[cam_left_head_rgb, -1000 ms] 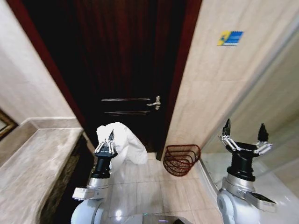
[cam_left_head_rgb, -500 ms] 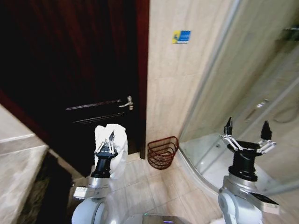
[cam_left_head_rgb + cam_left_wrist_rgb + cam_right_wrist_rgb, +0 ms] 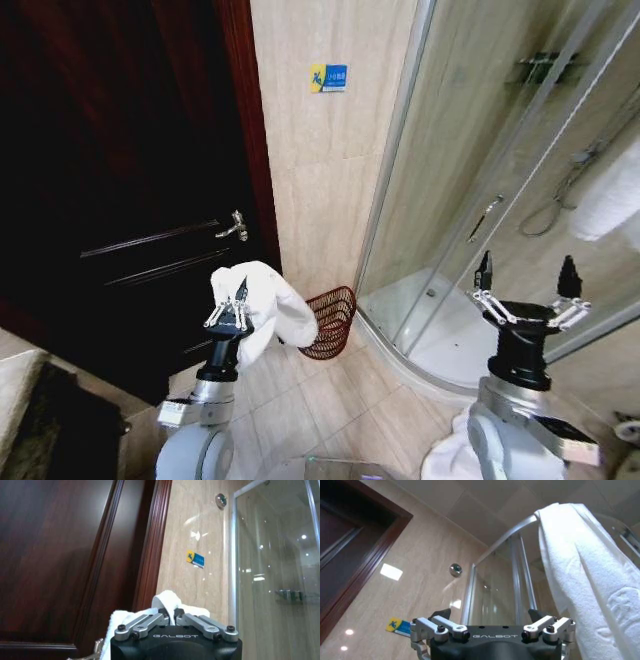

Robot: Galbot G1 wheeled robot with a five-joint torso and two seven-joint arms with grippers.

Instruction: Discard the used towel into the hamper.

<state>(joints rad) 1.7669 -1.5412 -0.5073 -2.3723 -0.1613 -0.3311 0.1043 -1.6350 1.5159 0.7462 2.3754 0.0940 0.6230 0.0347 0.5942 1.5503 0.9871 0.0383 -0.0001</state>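
- We stand in a bathroom corner: the dark wooden door [image 3: 120, 190] on our left, the tiled wall [image 3: 320, 170] with its small blue sticker [image 3: 328, 77] ahead, and the glass shower enclosure [image 3: 480, 170] on our right.
- The hamper [image 3: 328, 322] sits on the floor at the foot of that wall, between the door frame and the shower's curved base, and it stands upright so that its open mouth faces up. We see nothing inside it.
- Our left gripper [image 3: 227, 310] is raised in front of us with its fingers clenched on the used towel [image 3: 265, 308], which bunches around the fingertips and droops toward the hamper side. In the head view the towel's lower edge overlaps the hamper's rim, but we judge it well short of the basket.
- Our right gripper [image 3: 525, 295] is held up by the shower glass, fingers spread wide and empty — idle. Another white towel [image 3: 580, 573] hangs over the shower rail near it.
- We judge the step in hand to be the carry — towel gripped, hamper in sight, drop not yet made.
- The next move calls for bringing the left gripper over the hamper's mouth and low enough that the loose cloth falls inside rather than catching on the rim.
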